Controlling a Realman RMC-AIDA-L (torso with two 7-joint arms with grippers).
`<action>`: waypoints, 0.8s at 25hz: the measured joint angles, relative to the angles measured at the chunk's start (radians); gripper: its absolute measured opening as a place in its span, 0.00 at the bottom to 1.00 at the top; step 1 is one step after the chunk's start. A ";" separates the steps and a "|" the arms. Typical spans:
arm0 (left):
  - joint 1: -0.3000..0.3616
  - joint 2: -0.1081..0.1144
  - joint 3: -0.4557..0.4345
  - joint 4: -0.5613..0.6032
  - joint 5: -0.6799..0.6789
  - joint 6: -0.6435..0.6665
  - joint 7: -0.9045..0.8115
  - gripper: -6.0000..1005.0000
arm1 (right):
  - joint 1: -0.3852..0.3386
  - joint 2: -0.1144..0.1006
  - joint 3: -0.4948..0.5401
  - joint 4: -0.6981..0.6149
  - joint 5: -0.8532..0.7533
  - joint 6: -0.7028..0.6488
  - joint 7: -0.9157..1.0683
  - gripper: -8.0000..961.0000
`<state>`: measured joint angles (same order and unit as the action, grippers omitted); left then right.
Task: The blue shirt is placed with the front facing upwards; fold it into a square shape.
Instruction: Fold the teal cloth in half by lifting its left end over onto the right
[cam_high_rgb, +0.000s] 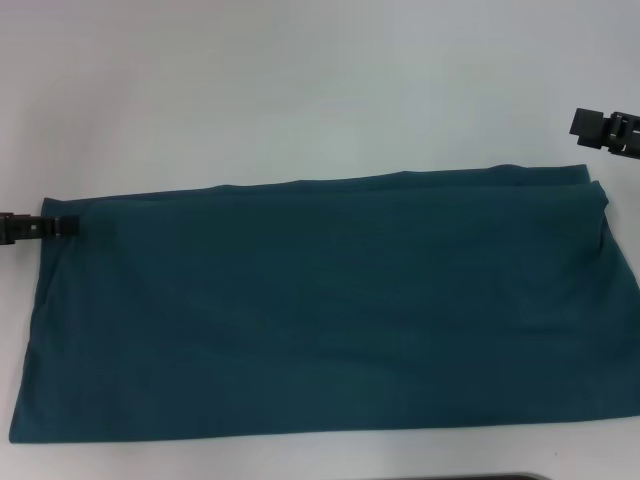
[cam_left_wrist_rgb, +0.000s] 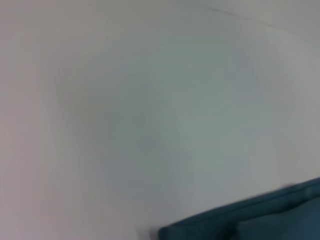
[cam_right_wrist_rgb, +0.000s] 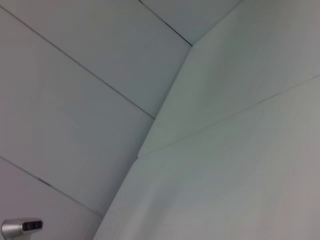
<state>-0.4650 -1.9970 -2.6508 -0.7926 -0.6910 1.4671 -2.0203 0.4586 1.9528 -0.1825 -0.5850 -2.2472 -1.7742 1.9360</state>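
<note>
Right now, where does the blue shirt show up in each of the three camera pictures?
Head view: the blue shirt lies as a long folded band across the lower half of the white table, plain side up.
Left wrist view: only one corner of it shows at the picture's edge.
Right wrist view: not in it.
Shared landmark: the white table, seen in the head and left wrist views.

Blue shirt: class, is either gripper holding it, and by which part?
A shirt; whether it is held cannot be told. The left gripper sits at the far-left corner of the blue shirt; the right gripper is clear of it.
</note>
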 joint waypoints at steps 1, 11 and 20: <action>-0.003 0.000 0.003 0.004 0.004 -0.008 -0.002 0.93 | 0.000 0.000 0.000 -0.001 0.002 0.000 0.001 0.89; -0.032 0.002 0.023 0.035 0.046 -0.048 -0.015 0.93 | 0.000 -0.008 0.000 0.000 0.022 -0.001 0.013 0.89; -0.035 0.011 0.058 0.035 0.059 -0.007 -0.023 0.93 | 0.000 -0.009 0.000 -0.001 0.023 0.007 0.022 0.89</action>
<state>-0.5001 -1.9856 -2.5926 -0.7579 -0.6321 1.4601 -2.0429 0.4586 1.9434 -0.1825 -0.5855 -2.2246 -1.7676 1.9581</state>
